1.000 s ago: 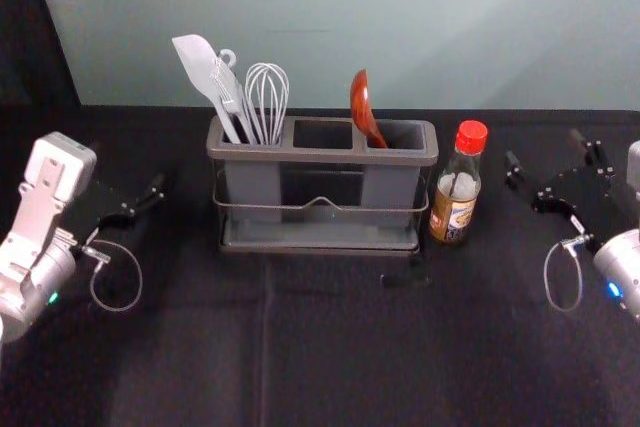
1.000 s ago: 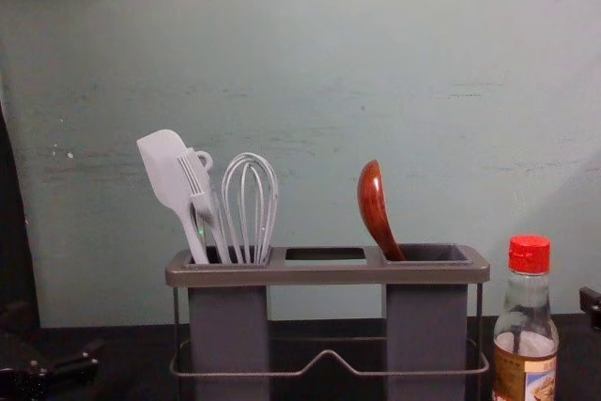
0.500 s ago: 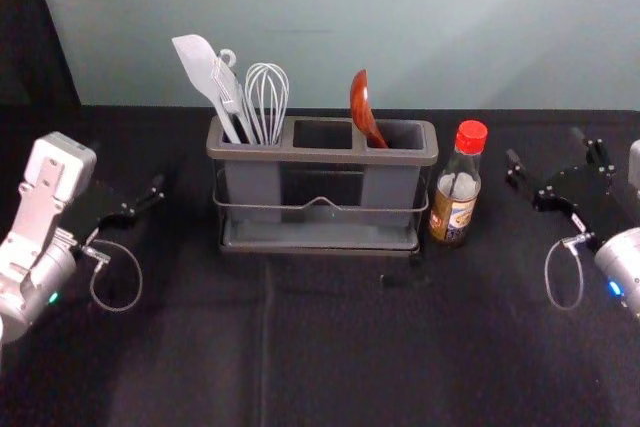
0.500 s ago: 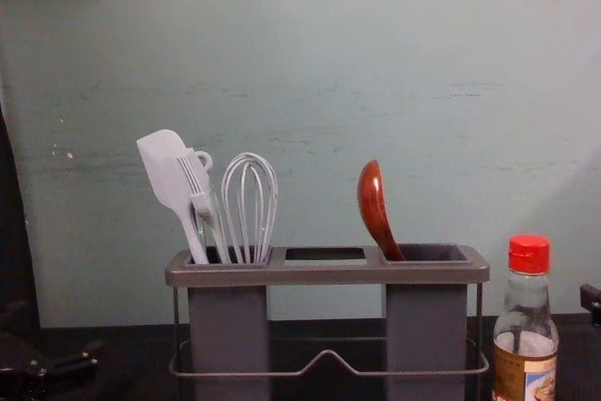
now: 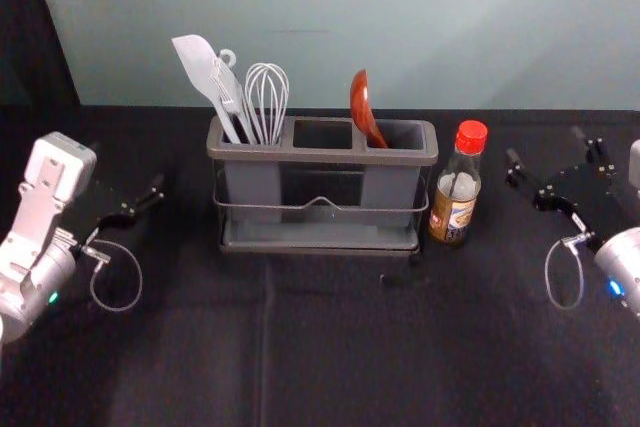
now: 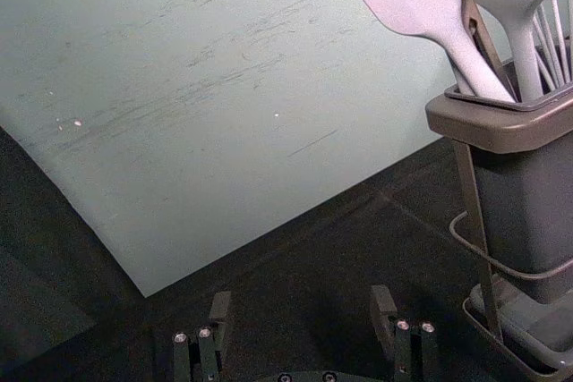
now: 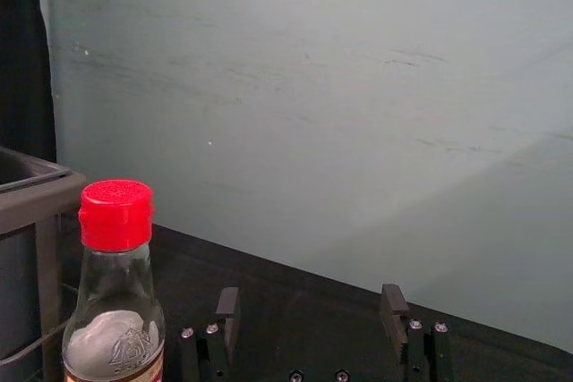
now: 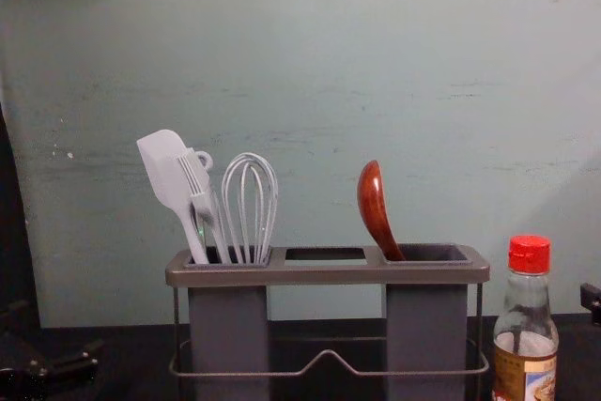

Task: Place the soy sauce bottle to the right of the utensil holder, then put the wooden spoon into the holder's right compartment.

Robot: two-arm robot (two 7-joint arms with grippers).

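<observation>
Inside R compt. (image 8: 427,321), wooden spoon's (image 8: 374,204) btm. end is hidden.

The utensil holder (image 5: 320,155) stands on the table (image 5: 330,347), before the wall (image 5: 350,17). In its left compartment, from left to right, are the spatula (image 5: 197,62), the basting brush (image 5: 230,95) and the whisk (image 5: 268,65). The wooden spoon (image 5: 362,102) is in the right compartment, its head leaning left. Between these two lies the middle compartment. The drip tray (image 5: 320,235) sits beneath them. Just right of the holder, the soy sauce bottle (image 5: 456,197) stands upright on the table.
</observation>
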